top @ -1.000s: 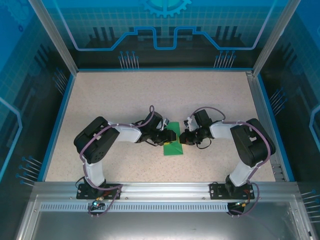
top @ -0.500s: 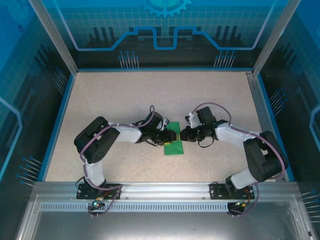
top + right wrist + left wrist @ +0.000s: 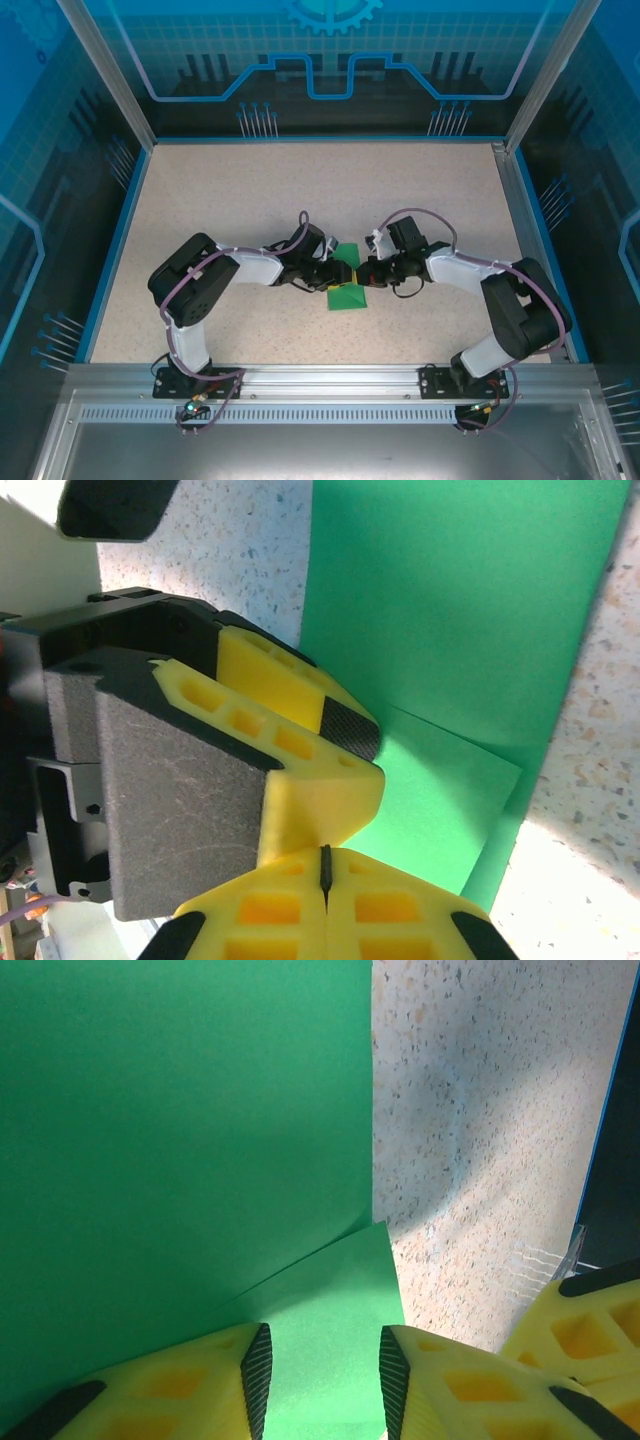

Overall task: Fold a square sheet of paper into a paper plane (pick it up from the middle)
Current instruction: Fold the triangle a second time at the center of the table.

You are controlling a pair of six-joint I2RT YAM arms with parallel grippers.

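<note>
The square sheet of paper is bright green and partly folded, lying mid-table between both arms. In the left wrist view the paper spreads wide, with a folded flap on top near its right edge. My left gripper stands open over that flap, its jaws a little apart with green showing between them. In the right wrist view my right gripper is shut with nothing seen between its pads, its tips right against the left gripper's yellow finger above the paper. From above, the left gripper and right gripper meet over the sheet.
The speckled table stretches all round the sheet, bounded by a blue rim and transparent walls. A metal rail with both arm bases runs along the near edge. The right gripper's yellow finger shows at the left wrist view's lower right.
My right gripper has closed fully and moved a little left to the paper's edge, with its elbow swinging outward. The left gripper's jaws narrowed slightly; the left arm has stayed put.
</note>
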